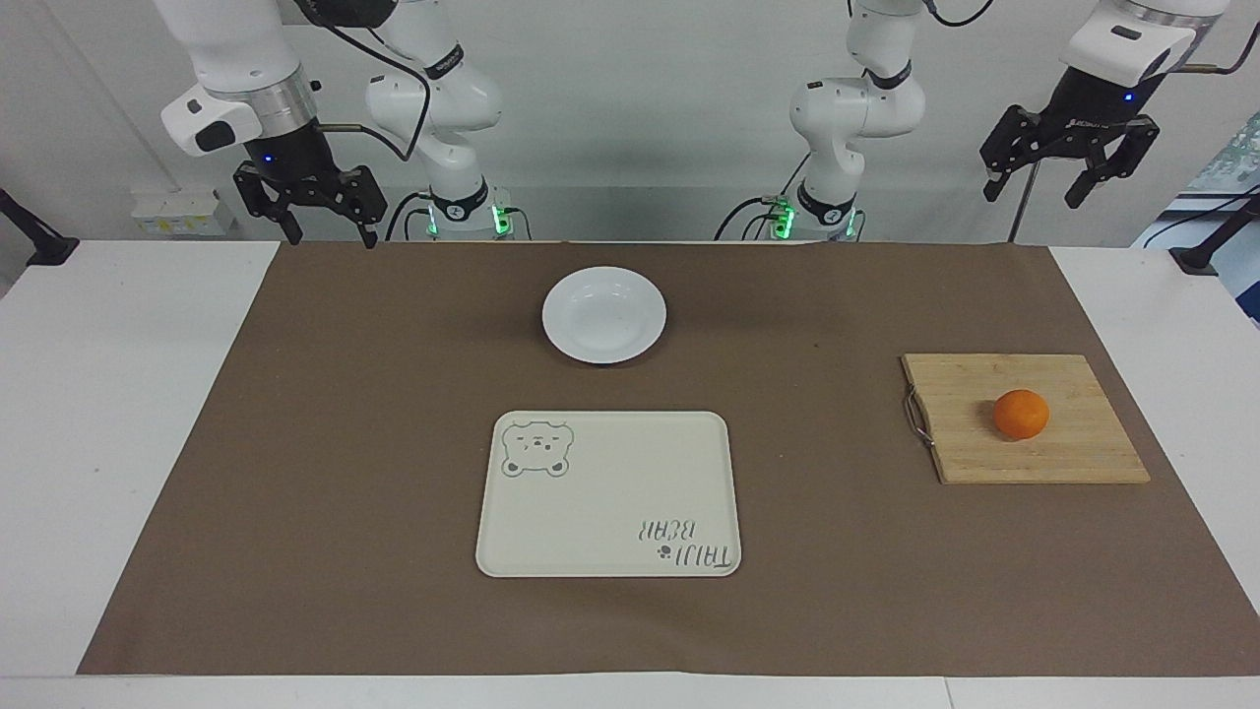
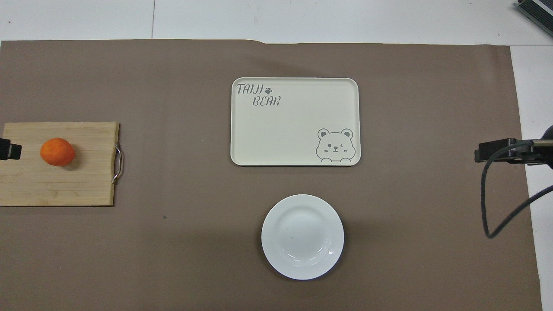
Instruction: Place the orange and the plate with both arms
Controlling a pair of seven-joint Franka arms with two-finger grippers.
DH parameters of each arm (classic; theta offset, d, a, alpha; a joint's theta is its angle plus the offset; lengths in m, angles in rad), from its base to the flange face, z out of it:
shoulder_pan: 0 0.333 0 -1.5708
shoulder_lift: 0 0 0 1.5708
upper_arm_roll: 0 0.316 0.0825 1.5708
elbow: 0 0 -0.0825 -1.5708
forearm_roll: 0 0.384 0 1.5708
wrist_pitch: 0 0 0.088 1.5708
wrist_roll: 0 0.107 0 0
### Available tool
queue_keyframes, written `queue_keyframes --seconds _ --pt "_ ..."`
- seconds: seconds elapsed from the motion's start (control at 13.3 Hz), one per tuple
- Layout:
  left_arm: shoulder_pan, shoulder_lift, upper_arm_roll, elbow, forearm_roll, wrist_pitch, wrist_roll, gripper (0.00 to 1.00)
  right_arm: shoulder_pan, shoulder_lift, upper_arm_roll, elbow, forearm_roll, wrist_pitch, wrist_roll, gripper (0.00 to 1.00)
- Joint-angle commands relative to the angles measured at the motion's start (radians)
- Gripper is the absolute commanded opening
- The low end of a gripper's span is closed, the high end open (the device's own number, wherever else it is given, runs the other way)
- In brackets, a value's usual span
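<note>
Left gripper [image 1: 1070, 177] and right gripper [image 1: 317, 219] spread wide, empty; cutting board [image 2: 65, 181] cut off at overhead edge.

Robotics laboratory. Two white arms [image 1: 433, 108] are bolted at a white counter [image 1: 128, 414] covered with brown paper [image 1: 345, 443]. The wall is bare, with loose cabling.
</note>
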Motion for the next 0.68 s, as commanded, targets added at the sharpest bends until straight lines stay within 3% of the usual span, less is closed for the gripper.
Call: queue_keyframes --seconds 0.0,0.15,0.3,0.6 --pt "0.007 -0.019 -0.004 -0.033 0.01 0.019 0.02 1.0 -0.022 -0.017 0.003 -0.019 -0.013 0.013 -0.025 1.0" --pt "0.007 -0.019 -0.004 -0.03 0.006 0.02 0.017 1.0 -0.03 0.002 0.006 0.044 -0.025 -0.017 -0.075 1.0" --pt "0.007 -0.019 -0.004 -0.03 0.006 0.016 0.014 1.0 -0.033 0.061 0.004 0.136 -0.014 -0.126 -0.077 1.0" --pt "0.007 -0.019 -0.003 -0.03 0.006 0.014 0.014 1.0 -0.026 0.056 0.004 0.126 -0.012 -0.107 -0.088 1.0"
